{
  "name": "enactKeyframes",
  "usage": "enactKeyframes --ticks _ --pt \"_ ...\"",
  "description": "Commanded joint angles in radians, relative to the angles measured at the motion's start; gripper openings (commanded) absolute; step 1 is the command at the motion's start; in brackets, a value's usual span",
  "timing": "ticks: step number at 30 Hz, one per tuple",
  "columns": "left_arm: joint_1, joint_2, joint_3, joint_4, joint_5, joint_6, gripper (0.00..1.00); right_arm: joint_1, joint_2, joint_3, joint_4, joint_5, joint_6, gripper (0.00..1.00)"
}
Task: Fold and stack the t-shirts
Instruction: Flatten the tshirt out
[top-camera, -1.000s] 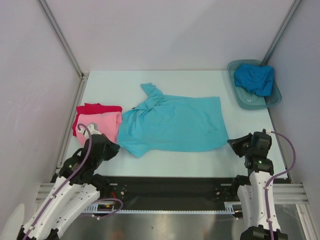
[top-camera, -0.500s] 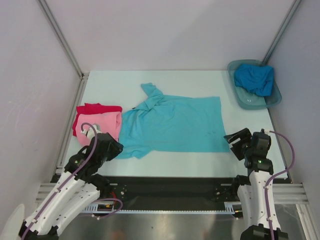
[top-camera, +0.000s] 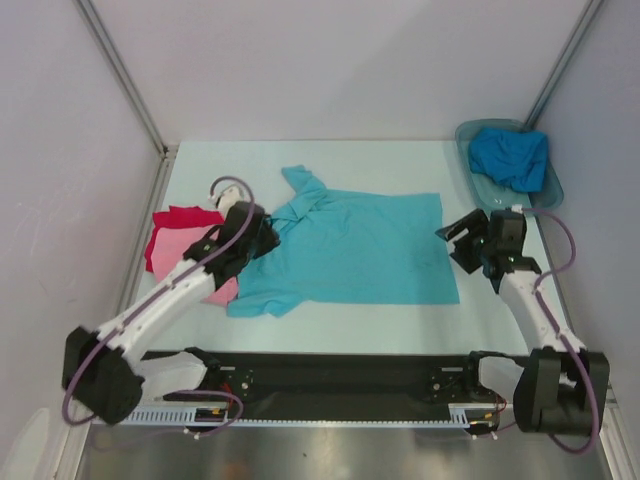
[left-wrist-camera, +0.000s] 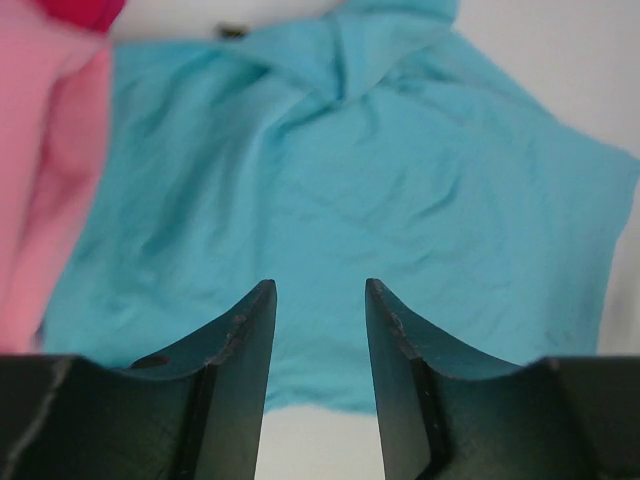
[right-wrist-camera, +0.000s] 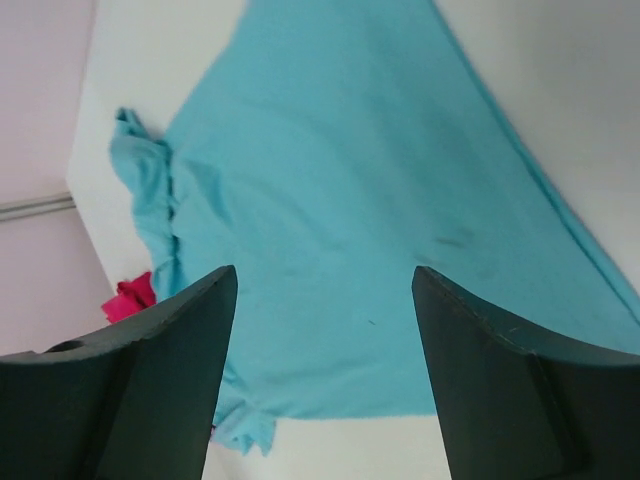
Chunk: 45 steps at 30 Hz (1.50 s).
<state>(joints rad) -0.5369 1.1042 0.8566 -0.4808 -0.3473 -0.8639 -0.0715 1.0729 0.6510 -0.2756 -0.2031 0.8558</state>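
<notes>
- Within last second both grippers let go of turquoise t-shirt (top-camera: 350, 255) at its lower edge and rose from bottom of frame to mid-frame.
- Left gripper (top-camera: 260, 233): jaws apart, empty, over shirt's left end near collar.
- Right gripper (top-camera: 455, 240): jaws wide, empty, at shirt's right edge.
- Turquoise shirt lay spread flat at centre frame, unfolded.
- Judged: smoothing done, first fold next.
- Count: four t-shirts.
  - One turquoise.
  - One pink t-shirt (top-camera: 165, 252) over one red t-shirt (top-camera: 182, 216), at left.
  - One blue t-shirt (top-camera: 510, 158) in grey tub (top-camera: 487, 203), upper right.
- One tub; two grippers.
</notes>
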Motion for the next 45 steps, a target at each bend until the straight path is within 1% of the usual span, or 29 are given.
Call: enactKeyframes --ticks 1,2,3,4,5,6,8,10,12,13,16,23,30,35,39,43,45 --pt "-0.006 0.214 0.226 0.258 0.007 0.156 0.47 0.061 0.119 0.16 0.136 0.057 -0.015 0.76" --pt "-0.006 0.333 0.333 0.258 0.017 0.172 0.47 0.068 0.172 0.208 0.136 0.067 -0.021 0.76" --pt "-0.006 0.402 0.384 0.26 0.043 0.183 0.46 0.114 0.192 0.223 0.136 0.077 -0.034 0.76" --pt "-0.006 0.457 0.428 0.257 0.059 0.207 0.46 0.125 0.208 0.231 0.141 0.086 -0.035 0.75" --pt "-0.006 0.506 0.47 0.255 0.068 0.212 0.45 0.136 0.214 0.211 0.151 0.094 -0.034 0.75" --pt "-0.005 0.602 0.533 0.255 0.085 0.216 0.45 0.15 0.22 0.188 0.174 0.1 -0.031 0.75" --pt "-0.005 0.682 0.597 0.266 0.096 0.229 0.44 0.177 0.225 0.116 0.258 0.096 -0.035 0.74" --pt "-0.003 0.778 0.628 0.281 0.1 0.247 0.43 0.191 0.266 0.082 0.332 0.073 -0.047 0.74" --pt "-0.002 0.828 0.67 0.281 0.091 0.259 0.42 0.197 0.307 0.043 0.346 0.047 -0.066 0.73" --pt "0.006 0.876 0.679 0.275 0.093 0.264 0.41 0.197 0.309 0.021 0.367 0.044 -0.069 0.73" --pt "0.032 0.93 0.7 0.251 0.09 0.244 0.41 0.197 0.274 -0.04 0.394 0.051 -0.078 0.72" --pt "0.081 0.99 0.754 0.208 0.079 0.261 0.42 0.233 0.202 -0.099 0.395 0.068 -0.113 0.71" --pt "0.11 1.01 0.777 0.177 0.068 0.282 0.42 0.233 0.199 -0.169 0.423 0.053 -0.112 0.71" --pt "0.135 0.956 0.664 0.174 0.061 0.211 0.41 0.231 0.164 -0.2 0.431 0.067 -0.084 0.7" --pt "0.144 0.904 0.615 0.105 0.007 0.154 0.4 0.231 0.144 -0.212 0.423 0.065 -0.087 0.7" --pt "0.166 0.818 0.53 0.088 -0.038 0.138 0.4 0.23 0.107 -0.237 0.421 0.057 -0.086 0.69" --pt "0.187 0.801 0.496 0.076 -0.05 0.158 0.4 0.23 0.096 -0.244 0.424 0.056 -0.08 0.69"
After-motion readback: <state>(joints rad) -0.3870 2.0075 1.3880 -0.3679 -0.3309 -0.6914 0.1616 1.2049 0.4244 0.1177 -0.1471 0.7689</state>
